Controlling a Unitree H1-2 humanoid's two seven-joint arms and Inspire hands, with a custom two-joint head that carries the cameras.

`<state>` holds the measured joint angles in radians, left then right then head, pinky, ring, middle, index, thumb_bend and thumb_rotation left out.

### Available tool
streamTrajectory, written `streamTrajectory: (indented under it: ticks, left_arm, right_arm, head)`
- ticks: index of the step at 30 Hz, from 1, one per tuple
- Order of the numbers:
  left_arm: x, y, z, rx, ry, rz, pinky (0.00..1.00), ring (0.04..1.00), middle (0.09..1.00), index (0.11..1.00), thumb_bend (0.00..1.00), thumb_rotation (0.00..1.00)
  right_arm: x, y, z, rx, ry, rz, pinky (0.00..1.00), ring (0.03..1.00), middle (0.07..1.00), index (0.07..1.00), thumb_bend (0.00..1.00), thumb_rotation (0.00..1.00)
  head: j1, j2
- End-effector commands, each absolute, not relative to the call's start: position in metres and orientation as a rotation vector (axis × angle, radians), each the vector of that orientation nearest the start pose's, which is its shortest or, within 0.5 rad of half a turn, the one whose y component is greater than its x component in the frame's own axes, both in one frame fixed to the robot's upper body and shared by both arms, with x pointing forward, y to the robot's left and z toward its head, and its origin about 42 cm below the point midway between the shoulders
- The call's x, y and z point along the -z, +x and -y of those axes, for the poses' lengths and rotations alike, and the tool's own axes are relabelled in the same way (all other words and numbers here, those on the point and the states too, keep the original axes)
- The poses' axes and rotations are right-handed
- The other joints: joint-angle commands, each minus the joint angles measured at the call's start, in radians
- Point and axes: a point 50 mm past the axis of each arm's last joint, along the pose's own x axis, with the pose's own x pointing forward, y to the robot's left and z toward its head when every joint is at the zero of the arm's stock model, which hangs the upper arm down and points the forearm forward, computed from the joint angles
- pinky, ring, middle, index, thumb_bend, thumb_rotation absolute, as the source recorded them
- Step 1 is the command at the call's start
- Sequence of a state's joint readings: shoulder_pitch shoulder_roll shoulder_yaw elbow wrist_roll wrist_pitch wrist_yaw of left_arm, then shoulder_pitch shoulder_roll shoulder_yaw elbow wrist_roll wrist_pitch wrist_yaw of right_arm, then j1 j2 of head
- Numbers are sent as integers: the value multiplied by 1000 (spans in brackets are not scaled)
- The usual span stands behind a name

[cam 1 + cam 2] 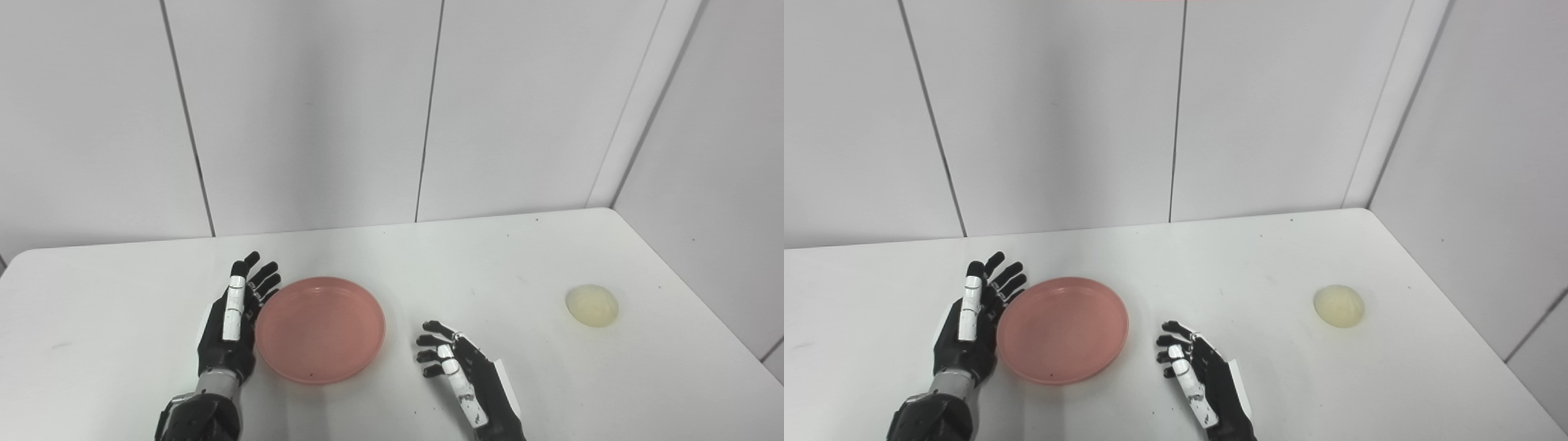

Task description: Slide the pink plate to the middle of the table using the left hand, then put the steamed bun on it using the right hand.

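Note:
The pink plate [320, 329] lies flat and empty on the white table [122, 343], a little left of the middle. My left hand [234, 321] is open, fingers straight and pointing away, its edge against the plate's left rim. My right hand [456, 370] is open and empty, fingers slightly curled, resting on the table just right of the plate and apart from it. The steamed bun [591, 304], pale yellow and round, sits alone on the table far to the right.
Grey wall panels stand behind the table. A side wall runs close along the table's right edge [686, 275], near the bun. Bare table surface lies between my right hand and the bun.

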<state>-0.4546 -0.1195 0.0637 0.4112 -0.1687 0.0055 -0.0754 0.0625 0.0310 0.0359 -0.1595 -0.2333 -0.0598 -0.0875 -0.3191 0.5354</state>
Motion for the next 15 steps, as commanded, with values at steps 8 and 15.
streamTrajectory:
  ticks: [8,15]
  left_arm:
    - [-148,419,-133,168,-282,58,848,868,845,889,769,882]
    - [-147,421,-137,161,-320,27,839,865,839,877,767,879]
  right_arm:
    - [-176,253,221,128,-389,381,609,733,839,800,659,879]
    - [-230,261,277,147,-683,444,585,654,696,782,711,809]
  head:
    - [-7,3]
    - [-4,-13]
